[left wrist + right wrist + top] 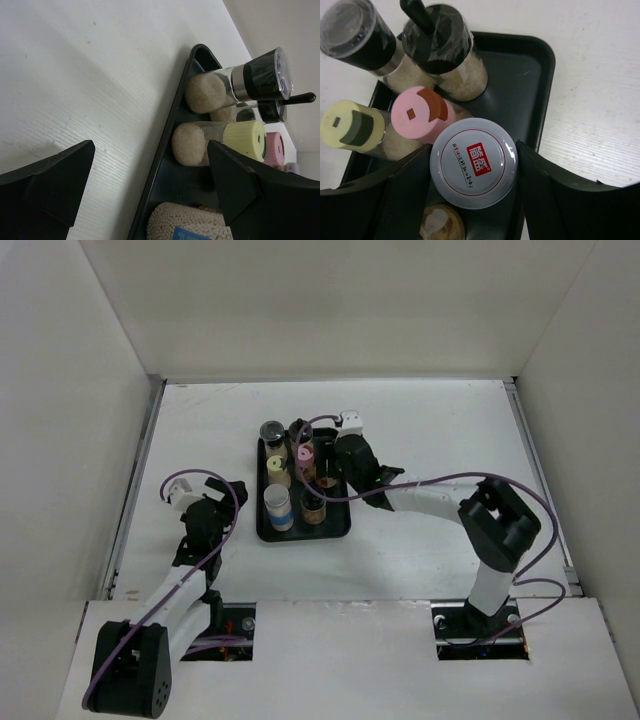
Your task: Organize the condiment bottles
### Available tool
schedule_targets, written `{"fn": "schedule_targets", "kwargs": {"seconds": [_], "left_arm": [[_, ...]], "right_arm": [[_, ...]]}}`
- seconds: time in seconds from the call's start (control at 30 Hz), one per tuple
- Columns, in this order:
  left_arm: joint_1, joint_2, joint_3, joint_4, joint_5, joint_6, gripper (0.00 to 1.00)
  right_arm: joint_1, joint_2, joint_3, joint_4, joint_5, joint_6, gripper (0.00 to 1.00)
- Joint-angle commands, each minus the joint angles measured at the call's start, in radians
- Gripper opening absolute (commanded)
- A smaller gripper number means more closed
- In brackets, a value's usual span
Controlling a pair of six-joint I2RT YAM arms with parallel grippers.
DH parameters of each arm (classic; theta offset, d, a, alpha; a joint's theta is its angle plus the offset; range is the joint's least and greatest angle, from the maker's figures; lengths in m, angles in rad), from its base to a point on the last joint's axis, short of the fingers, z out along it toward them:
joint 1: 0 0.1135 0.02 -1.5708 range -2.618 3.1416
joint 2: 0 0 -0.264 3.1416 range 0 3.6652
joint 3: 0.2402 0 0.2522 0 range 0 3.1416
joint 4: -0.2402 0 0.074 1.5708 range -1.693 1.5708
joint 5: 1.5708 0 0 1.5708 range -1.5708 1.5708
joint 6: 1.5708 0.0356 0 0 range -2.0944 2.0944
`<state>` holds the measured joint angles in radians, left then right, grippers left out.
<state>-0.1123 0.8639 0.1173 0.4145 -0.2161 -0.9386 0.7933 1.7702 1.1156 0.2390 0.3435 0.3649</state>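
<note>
Snugly in right claw (474, 149): jar (474, 172) w/ round, glossy, prob. plastic lid.

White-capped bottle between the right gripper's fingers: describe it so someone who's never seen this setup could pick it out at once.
Find the black tray on the white table, where the right gripper reaches in. Between its fingers stands the bottle. Its flat white cap carries a red square logo inside a red ring, while its neighbours have a pink cap and a yellow cap.
</note>
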Motion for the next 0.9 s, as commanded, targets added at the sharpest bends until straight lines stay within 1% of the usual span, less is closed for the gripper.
{"fn": "schedule_targets", "kwargs": {"seconds": [0.0, 0.13, 0.17, 0.2, 0.23, 0.33, 0.4, 0.43, 0.63, 0.77, 0.87], "left_arm": [[0.004, -0.016, 0.013, 0.037, -0.002, 0.014, 1.0], [0.003, -0.009, 0.016, 0.037, 0.003, 0.017, 1.0], [0.001, -0.009, 0.016, 0.041, 0.001, 0.017, 1.0], [-0.003, -0.006, 0.016, 0.043, -0.005, 0.017, 1.0], [-0.005, 0.0, 0.018, 0.046, -0.005, 0.017, 1.0], [-0.002, 0.007, 0.021, 0.046, 0.006, 0.017, 1.0], [-0.002, -0.008, 0.016, 0.046, -0.003, 0.018, 1.0], [-0.002, -0.014, 0.016, 0.043, -0.006, 0.023, 1.0], [0.001, -0.011, 0.036, 0.001, -0.022, 0.053, 1.0], [0.004, 0.006, 0.059, -0.034, -0.011, 0.057, 1.0], [0.006, 0.036, 0.081, -0.068, -0.019, 0.058, 1.0]], "right_arm": [[0.019, 0.023, 0.075, 0.123, 0.003, 0.026, 0.44], [0.024, 0.054, 0.066, 0.123, 0.034, 0.031, 0.46], [0.03, 0.055, 0.059, 0.123, 0.043, 0.028, 0.48], [0.034, 0.055, 0.052, 0.123, 0.054, 0.025, 0.53], [0.037, 0.054, 0.046, 0.125, 0.061, 0.026, 0.59], [0.039, 0.038, 0.029, 0.128, 0.065, 0.035, 0.83], [0.042, -0.001, 0.012, 0.128, 0.066, 0.04, 0.97], [0.042, -0.026, 0.003, 0.128, 0.069, 0.043, 1.0], [0.013, -0.221, -0.083, 0.134, 0.133, 0.054, 1.0], [-0.021, -0.354, -0.222, 0.164, 0.245, 0.094, 1.0], [-0.052, -0.419, -0.344, 0.169, 0.314, 0.133, 1.0]]}}
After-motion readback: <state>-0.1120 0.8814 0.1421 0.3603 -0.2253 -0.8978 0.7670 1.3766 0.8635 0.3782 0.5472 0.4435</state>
